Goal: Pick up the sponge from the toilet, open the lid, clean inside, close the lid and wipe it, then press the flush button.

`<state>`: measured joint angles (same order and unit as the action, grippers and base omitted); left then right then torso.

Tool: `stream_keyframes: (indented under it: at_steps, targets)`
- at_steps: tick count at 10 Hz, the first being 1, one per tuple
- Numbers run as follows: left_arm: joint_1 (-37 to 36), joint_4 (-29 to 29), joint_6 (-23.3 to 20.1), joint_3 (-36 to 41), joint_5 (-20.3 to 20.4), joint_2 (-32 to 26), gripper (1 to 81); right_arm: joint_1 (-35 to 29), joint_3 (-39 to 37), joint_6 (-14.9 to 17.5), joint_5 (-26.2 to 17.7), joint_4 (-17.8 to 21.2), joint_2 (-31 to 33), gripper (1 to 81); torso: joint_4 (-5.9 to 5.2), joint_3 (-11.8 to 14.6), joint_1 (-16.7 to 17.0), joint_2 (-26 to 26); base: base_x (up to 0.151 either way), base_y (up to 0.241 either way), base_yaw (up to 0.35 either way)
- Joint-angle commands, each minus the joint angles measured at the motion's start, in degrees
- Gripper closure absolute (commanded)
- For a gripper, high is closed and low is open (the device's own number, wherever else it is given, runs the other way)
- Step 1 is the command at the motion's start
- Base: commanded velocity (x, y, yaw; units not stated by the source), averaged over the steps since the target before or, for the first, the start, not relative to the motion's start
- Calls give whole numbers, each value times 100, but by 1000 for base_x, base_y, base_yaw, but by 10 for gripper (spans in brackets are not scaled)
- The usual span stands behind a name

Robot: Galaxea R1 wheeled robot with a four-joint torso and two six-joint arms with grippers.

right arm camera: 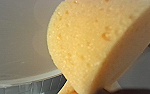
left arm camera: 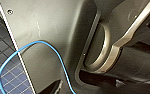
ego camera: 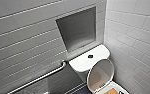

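Right, lid (ego camera: 100,75) stood raised, leaning back toward the cistern. Right gripper (ego camera: 120,92) was pinching the sponge (right arm camera: 96,45), squashed, low at the toilet (ego camera: 79,65) bowl just before the lid. Flush button (ego camera: 90,56) sat mid cistern top.

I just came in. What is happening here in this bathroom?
A robot is cleaning the toilet. The lid is already raised and stands open in front of the cistern. The right gripper holds the orange-yellow sponge close to a white surface of the toilet. Nothing touches the flush button on the cistern top.
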<state>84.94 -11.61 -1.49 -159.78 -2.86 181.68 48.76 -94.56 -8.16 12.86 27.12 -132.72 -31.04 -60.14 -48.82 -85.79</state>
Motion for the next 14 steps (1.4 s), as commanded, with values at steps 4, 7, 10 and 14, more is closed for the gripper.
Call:
stream_keyframes:
  at_steps: [4,7,10,14]
  targets:
    - [18,-17,-18,-27,-434,-140,10,-749,-1828,-37,-1110,135,-1594,811,0,0,0,0,0,0,0]
    - [9,-26,-18,-27,-443,-140,10,-336,-2064,-37,-1040,100,-1690,811,0,2,0,0,0,0,0]
    - [18,-18,-18,-26,-443,-140,10,-116,-2241,-46,-952,100,-1647,811,0,2,0,0,0,0,0]
    - [18,-26,-18,-27,-443,-114,10,138,-1180,7,-489,83,-989,811,0,5,0,0,0,0,0]
